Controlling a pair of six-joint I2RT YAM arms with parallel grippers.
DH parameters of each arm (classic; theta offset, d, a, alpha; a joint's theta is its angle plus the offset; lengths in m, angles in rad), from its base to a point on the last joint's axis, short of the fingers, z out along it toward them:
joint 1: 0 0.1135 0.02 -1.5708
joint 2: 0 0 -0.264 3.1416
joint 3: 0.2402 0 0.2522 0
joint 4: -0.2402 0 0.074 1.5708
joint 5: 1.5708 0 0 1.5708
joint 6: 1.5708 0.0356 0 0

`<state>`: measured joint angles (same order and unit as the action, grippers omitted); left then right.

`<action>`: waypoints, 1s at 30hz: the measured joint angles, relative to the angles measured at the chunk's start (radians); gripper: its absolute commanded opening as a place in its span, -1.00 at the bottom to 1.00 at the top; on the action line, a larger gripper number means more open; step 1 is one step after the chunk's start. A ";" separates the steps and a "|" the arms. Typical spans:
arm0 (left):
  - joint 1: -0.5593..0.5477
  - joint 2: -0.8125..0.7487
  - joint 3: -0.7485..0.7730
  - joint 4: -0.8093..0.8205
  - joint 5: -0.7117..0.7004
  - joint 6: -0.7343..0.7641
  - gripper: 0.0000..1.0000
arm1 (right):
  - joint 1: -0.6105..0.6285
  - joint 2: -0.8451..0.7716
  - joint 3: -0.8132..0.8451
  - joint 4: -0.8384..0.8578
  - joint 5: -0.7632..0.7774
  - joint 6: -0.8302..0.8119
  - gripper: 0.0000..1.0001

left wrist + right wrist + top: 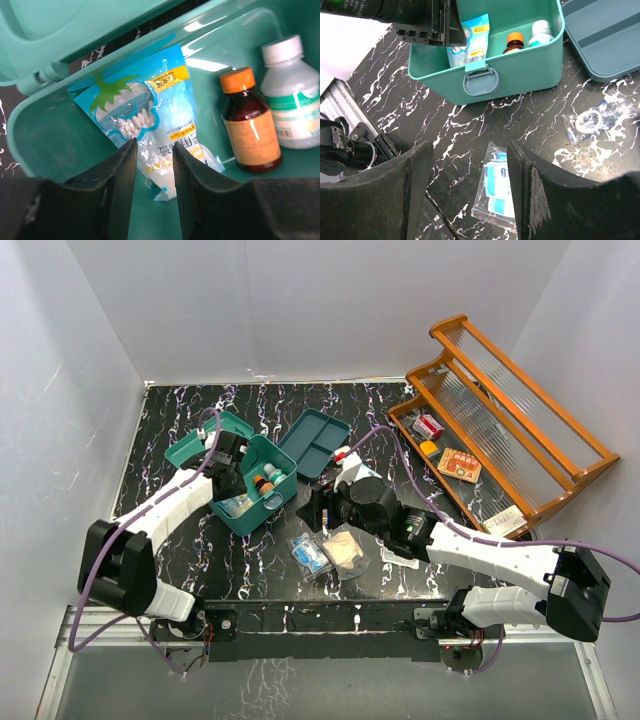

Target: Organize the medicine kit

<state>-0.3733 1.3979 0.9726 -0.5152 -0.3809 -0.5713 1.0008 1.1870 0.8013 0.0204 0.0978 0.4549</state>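
A black, white-veined bench [250, 570] boxed in by plain white walls carries everything. Nearest the arm bases, at about 6 o'clock from the bench's middle, lie loose packets not yet stowed: a clear bag of blue-and-white sachets [497, 187], a tan padded packet [347, 552] and a clear bag with a ring inside [590, 122]. The print on the sachets is too small to read. The right tool [470, 185] hangs over the sachet bag, fingers spread wide, released and empty. Farther in, at about 10 o'clock, the medicine kit [268, 508] stands with its lid [200, 440] thrown back and its front latch [480, 82] hanging free. Three things are already packed inside. One is a blue packet [145, 115] showing white cotton pieces under a green leaf, with a yellow band of characters I cannot make out. The others are a brown bottle [250, 130] with an orange cap and label, and a white bottle [290, 105] with a green-banded label; neither label is legible. The left tool [152, 160] is down in the kit just over the packet, fingers a little apart, apparently pinching nothing. At 12 o'clock a flat divided tray [315, 443] lies beside the kit. At 2 o'clock an orange wooden rack [520, 410] holds more small items, among them a red-and-white box [428, 426] and an orange card [459, 465]. I judge the job roughly half done: the loose packets remain to be packed and the lid shut.
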 measured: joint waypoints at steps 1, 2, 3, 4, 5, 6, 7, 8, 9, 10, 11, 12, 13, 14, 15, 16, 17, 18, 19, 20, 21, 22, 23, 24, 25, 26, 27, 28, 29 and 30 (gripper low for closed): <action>0.000 0.022 0.004 -0.004 -0.008 -0.015 -0.37 | 0.000 0.000 -0.002 -0.001 0.009 0.002 0.17; 0.000 0.039 0.006 -0.005 -0.013 -0.027 -0.40 | 0.000 -0.001 -0.008 0.001 0.016 0.004 0.17; 0.000 0.056 0.008 -0.003 -0.018 -0.041 -0.42 | 0.000 -0.001 -0.013 0.001 0.023 0.007 0.17; 0.000 0.070 0.008 -0.001 -0.022 -0.053 -0.45 | 0.000 -0.001 -0.016 -0.003 0.030 0.010 0.17; 0.000 0.081 0.008 0.003 -0.023 -0.063 -0.47 | 0.000 -0.001 -0.020 -0.002 0.034 0.013 0.17; 0.000 0.090 0.008 0.011 -0.023 -0.072 -0.50 | 0.000 -0.001 -0.024 -0.001 0.038 0.016 0.17; 0.000 0.101 0.008 0.021 -0.023 -0.081 -0.52 | 0.000 -0.001 -0.026 -0.001 0.040 0.018 0.17; 0.000 0.113 0.008 0.030 -0.023 -0.090 -0.53 | 0.000 -0.001 -0.028 -0.002 0.043 0.019 0.17; -0.001 0.124 0.008 0.039 -0.023 -0.098 -0.53 | 0.000 -0.001 -0.029 -0.002 0.046 0.019 0.17; -0.001 0.134 0.008 0.045 -0.023 -0.103 -0.53 | 0.000 -0.001 -0.029 -0.002 0.048 0.019 0.17; -0.002 0.146 0.008 0.050 -0.023 -0.110 -0.53 | 0.000 -0.001 -0.029 -0.002 0.051 0.019 0.17; -0.002 0.161 0.008 0.056 -0.023 -0.118 -0.54 | 0.000 -0.001 -0.029 -0.002 0.055 0.019 0.17; -0.002 0.170 0.008 0.060 -0.023 -0.122 -0.54 | 0.000 -0.001 -0.029 -0.002 0.057 0.019 0.17; -0.002 0.180 0.007 0.065 -0.022 -0.126 -0.55 | 0.000 -0.001 -0.030 -0.002 0.060 0.019 0.17; -0.002 0.189 0.007 0.068 -0.022 -0.129 -0.56 | 0.000 -0.001 -0.030 -0.002 0.061 0.019 0.16; -0.002 0.197 0.007 0.070 -0.021 -0.132 -0.57 | 0.000 -0.001 -0.031 -0.002 0.063 0.019 0.16; -0.002 0.204 0.007 0.072 -0.019 -0.135 -0.58 | 0.000 -0.001 -0.031 -0.002 0.064 0.019 0.17; -0.002 0.211 0.007 0.074 -0.016 -0.137 -0.59 | 0.000 -0.001 -0.031 -0.002 0.066 0.019 0.16; -0.002 0.218 0.007 0.075 -0.014 -0.138 -0.59 | 0.000 -0.001 -0.031 -0.002 0.068 0.019 0.17; -0.002 0.225 0.007 0.076 -0.011 -0.140 -0.59 | 0.000 -0.001 -0.031 -0.002 0.069 0.019 0.17; -0.002 0.230 0.007 0.080 -0.010 -0.141 -0.59 | 0.000 -0.001 -0.031 -0.002 0.070 0.020 0.17; -0.002 0.231 0.007 0.081 -0.008 -0.141 -0.57 | 0.000 -0.001 -0.031 -0.002 0.074 0.020 0.17; -0.002 0.231 0.007 0.082 -0.007 -0.141 -0.53 | 0.000 -0.001 -0.031 -0.003 0.079 0.022 0.17; -0.002 0.231 0.007 0.082 -0.005 -0.141 -0.48 | 0.000 -0.001 -0.031 -0.005 0.086 0.023 0.17; -0.002 0.231 0.007 0.083 -0.002 -0.140 -0.45 | 0.000 -0.001 -0.031 -0.009 0.094 0.026 0.17; -0.002 0.231 0.007 0.084 0.002 -0.139 -0.41 | 0.000 -0.001 -0.031 -0.016 0.105 0.031 0.18; -0.002 0.231 0.008 0.086 0.008 -0.138 -0.37 | 0.000 -0.001 -0.031 -0.020 0.115 0.037 0.20; -0.002 0.230 0.008 0.089 0.015 -0.136 -0.33 | 0.000 -0.001 -0.031 -0.026 0.130 0.045 0.21; -0.002 0.229 0.008 0.089 0.021 -0.134 -0.26 | 0.000 -0.002 -0.031 -0.033 0.148 0.051 0.22; -0.002 0.224 0.008 0.088 0.029 -0.132 -0.20 | 0.000 -0.003 -0.031 -0.044 0.166 0.059 0.23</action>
<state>-0.3748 1.6218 0.9802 -0.4271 -0.3523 -0.7033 1.0004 1.1843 0.7708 -0.0238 0.2638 0.5137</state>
